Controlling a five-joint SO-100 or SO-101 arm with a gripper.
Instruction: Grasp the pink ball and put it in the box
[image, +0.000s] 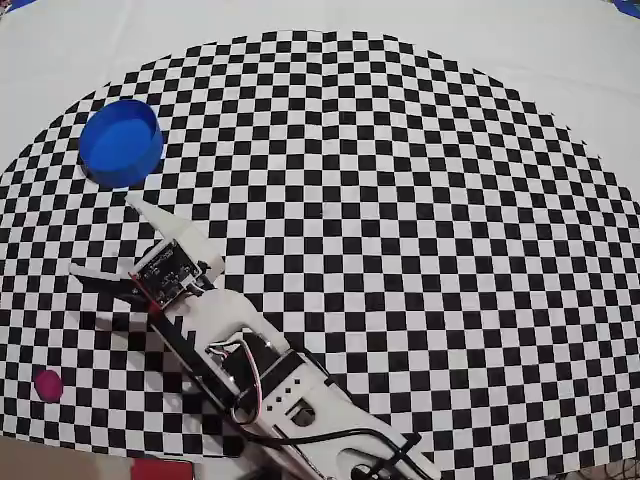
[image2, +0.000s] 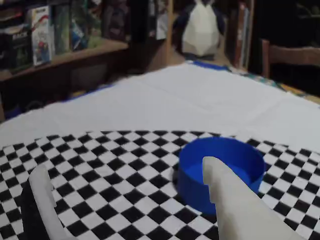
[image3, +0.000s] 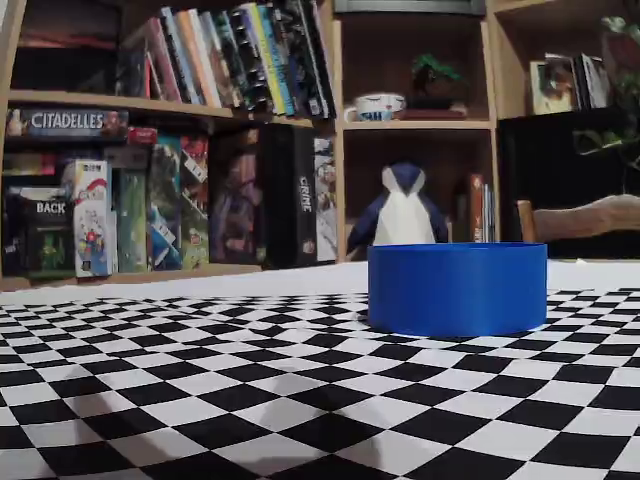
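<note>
The pink ball (image: 47, 384) lies on the checkered cloth near the bottom left edge of the overhead view, well behind and left of my gripper (image: 103, 238). It does not show in the wrist or fixed views. The box (image: 120, 142) is a round blue container at the upper left, just beyond my fingertips. In the wrist view my gripper (image2: 125, 167) stands open with nothing between its white fingers (image2: 227, 200), and the box (image2: 195, 187) sits right behind the right finger. The fixed view shows the box (image3: 457, 288) alone on the cloth.
My arm (image: 260, 370) stretches from the bottom edge of the overhead view towards the upper left. The checkered cloth (image: 400, 250) ends in plain white cloth (image2: 150, 105) beyond the box. A bookshelf (image3: 170, 200) and a chair (image2: 290, 55) stand past the table.
</note>
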